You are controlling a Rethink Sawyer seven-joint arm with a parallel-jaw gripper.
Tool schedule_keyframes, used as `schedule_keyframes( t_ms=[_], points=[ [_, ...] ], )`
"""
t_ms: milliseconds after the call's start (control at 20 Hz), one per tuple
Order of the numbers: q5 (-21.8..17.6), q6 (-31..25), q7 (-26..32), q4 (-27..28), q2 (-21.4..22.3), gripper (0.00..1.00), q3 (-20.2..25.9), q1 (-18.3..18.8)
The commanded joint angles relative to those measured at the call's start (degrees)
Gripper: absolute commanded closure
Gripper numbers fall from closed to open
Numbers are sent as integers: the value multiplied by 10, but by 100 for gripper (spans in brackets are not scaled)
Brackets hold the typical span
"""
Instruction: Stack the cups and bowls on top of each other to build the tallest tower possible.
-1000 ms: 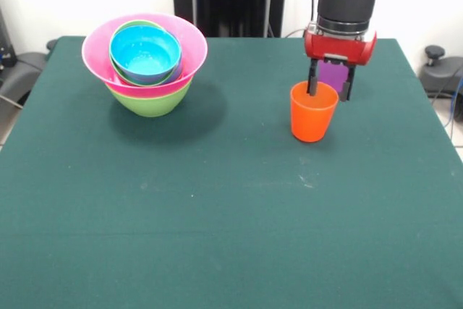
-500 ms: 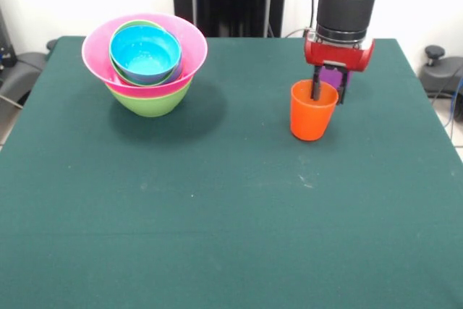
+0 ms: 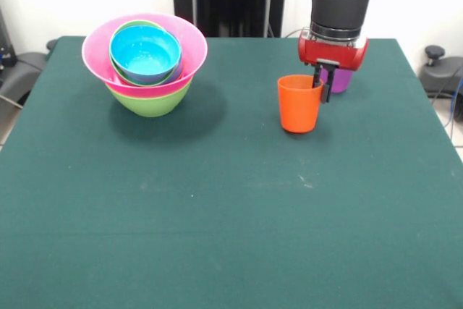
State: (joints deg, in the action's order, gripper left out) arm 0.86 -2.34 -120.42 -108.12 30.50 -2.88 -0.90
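Green-clothed table (image 3: 217, 215), bare across the near half. Further back, right of centre: orange cup (image 3: 299, 103), upright, mouth up, near-vertical, no clear lean. Claw (image 3: 322, 86) pinching the orange cup at the right side of the rim, one finger (image 3: 315, 82) inside the mouth, the other down the outside wall. Whether the cup base touches the table or sits just off it, cannot tell. Red wrist and black arm segment straight above the claw, coming down from the top edge. Just behind the claw, to the right: purple cup (image 3: 340, 80), mostly hidden by the wrist and fingers, only a lower part visible, standing on the table; touching the orange cup or not, cannot tell. Left side, well apart from both cups, at about the same depth and a bit further back: tower (image 3: 145, 63) of nested bowls. Lime green bowl (image 3: 150, 100) at the bottom on the table, huge pink bowl (image 3: 184, 52) seated in it with the rim flaring wider than the green one, then a second green rim and bluish rims showing inside, cyan bowl (image 3: 145, 50) on top, mouth up and empty. Exact count of inner bowls not readable. Dark shadow on the cloth right of the tower.
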Motion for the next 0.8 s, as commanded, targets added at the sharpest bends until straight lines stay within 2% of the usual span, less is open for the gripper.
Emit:
schedule_keyframes(
  t_ms=[50, 150, 250, 400, 450, 550, 800],
  points=[
    [21, 11, -99, -9, -15, 100, 18, -21],
    [21, -17, -92, -17, 6, 100, 32, -8],
    [23, -86, -72, -29, 69, 100, 49, 14],
    [25, -191, -37, -24, 170, 100, 45, 30],
    [23, -207, -30, -20, 199, 100, 40, 31],
    [25, -274, -4, -16, 241, 100, 52, 53],
    [36, -392, 66, -3, 298, 100, 95, 116]
  ],
)
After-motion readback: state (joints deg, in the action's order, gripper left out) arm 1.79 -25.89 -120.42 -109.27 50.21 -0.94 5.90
